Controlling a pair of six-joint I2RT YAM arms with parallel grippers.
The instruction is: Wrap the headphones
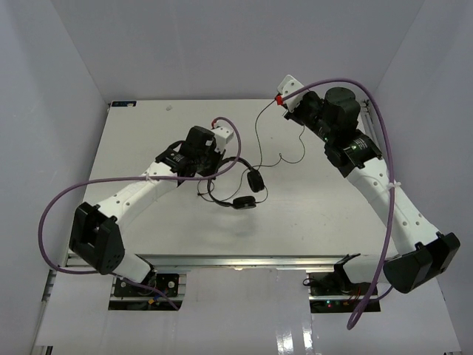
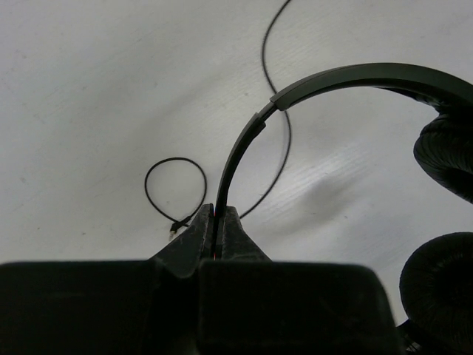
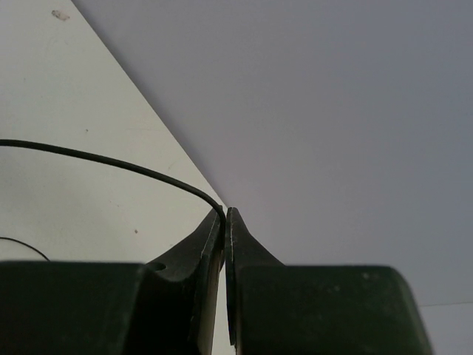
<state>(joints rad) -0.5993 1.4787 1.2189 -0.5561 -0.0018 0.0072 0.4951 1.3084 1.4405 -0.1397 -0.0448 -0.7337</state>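
**Two robot arms grip black headphones and their cord over a white table**

At the bottom of the overhead view, the two arm bases sit bolted to the near edge of the white table, each trailing a thick purple cable. Pale grey walls enclose the table.

The left arm reaches up toward the middle of the frame. The right arm stretches to the upper right, near the table's far edge.

The headphones are at the centre of the table. Their thin headband arches from the left arm toward the two round padded earcups. Whether the earcups rest on the surface is unclear.

The left gripper has its fingers pressed together on the middle of the headband. The right gripper pinches the thin black cord between its fingertips.

In the overhead view the cord runs down from that pinch in loose curves toward the headphones. In the left wrist view a small loop of cord lies on the table, just beside the left fingers.
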